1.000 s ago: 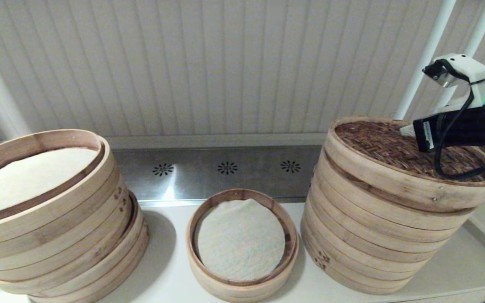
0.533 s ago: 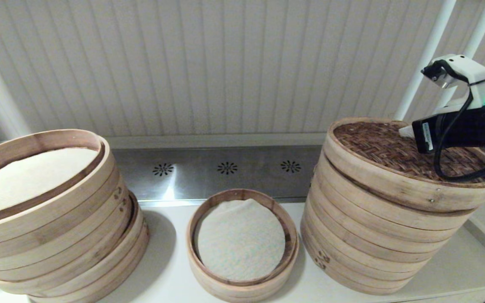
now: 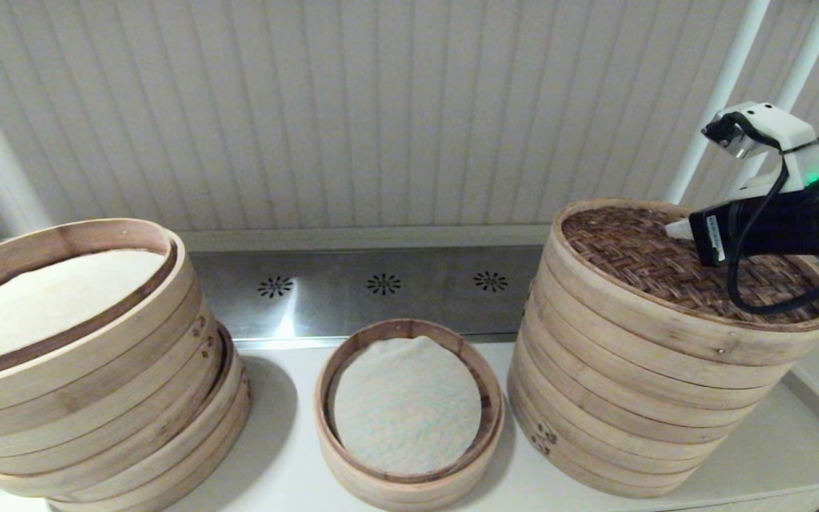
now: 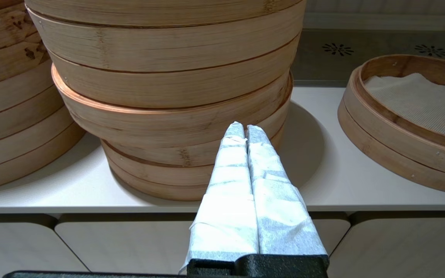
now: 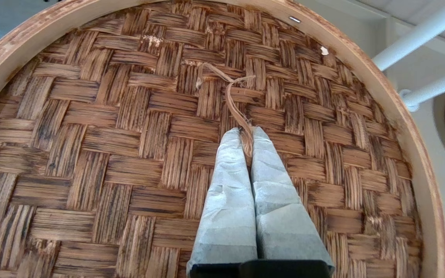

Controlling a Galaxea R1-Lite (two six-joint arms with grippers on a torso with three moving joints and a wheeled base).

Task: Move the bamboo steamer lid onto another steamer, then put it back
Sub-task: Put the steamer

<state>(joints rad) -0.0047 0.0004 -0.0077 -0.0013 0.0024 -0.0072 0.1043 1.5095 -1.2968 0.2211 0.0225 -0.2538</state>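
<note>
The bamboo steamer lid [image 3: 637,249], dark woven top in a pale rim, lies flat on the tall stack of steamer tiers [image 3: 616,398] at the right. My right gripper [image 3: 676,229] is over the lid's far side, shut on the thin bamboo handle strip [image 5: 230,96] at the middle of the woven top [image 5: 129,135]; the strip's end is pinched between the fingertips [image 5: 246,133]. The single low steamer [image 3: 381,491] with a whitish cloth liner stands in the middle of the counter, uncovered. My left gripper [image 4: 244,127] is shut on nothing, held low before the counter's front edge.
A wide leaning stack of steamer tiers [image 3: 97,398] fills the left of the counter, its top tray lined with white cloth; in the left wrist view this stack [image 4: 168,85] is straight ahead. A steel strip with vent holes [image 3: 384,284] runs along the back wall. White pipes [image 3: 719,92] rise behind the tall stack.
The lid was tilted, with a gap above the tall stack; it has come down and now sits flush. My right gripper moved slightly left with it, still shut on the strip.
</note>
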